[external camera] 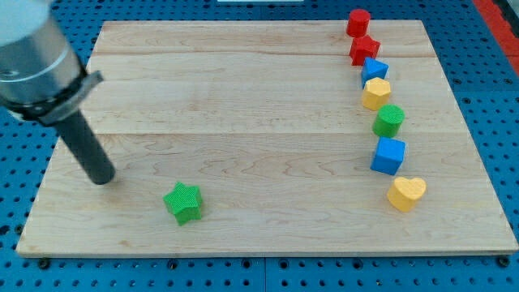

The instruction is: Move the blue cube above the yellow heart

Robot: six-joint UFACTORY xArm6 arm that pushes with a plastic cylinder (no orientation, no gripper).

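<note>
You're looking at a pale wooden board (243, 122) made of joined planks, its grain running side to side, evenly lit with soft shadows. Around it on every side lies a blue perforated base (486, 65) dotted with holes; a red patch (504, 15) shows at the view's top right corner.

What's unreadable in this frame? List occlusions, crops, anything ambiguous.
- Arm body: cut off by the view's top and left edges, and blurred.
- My tip: the dark rod's own end hides whether it touches the wooden board.
- Blue block between the red star and yellow hexagon-like block: partly covered, shape unclear.
</note>
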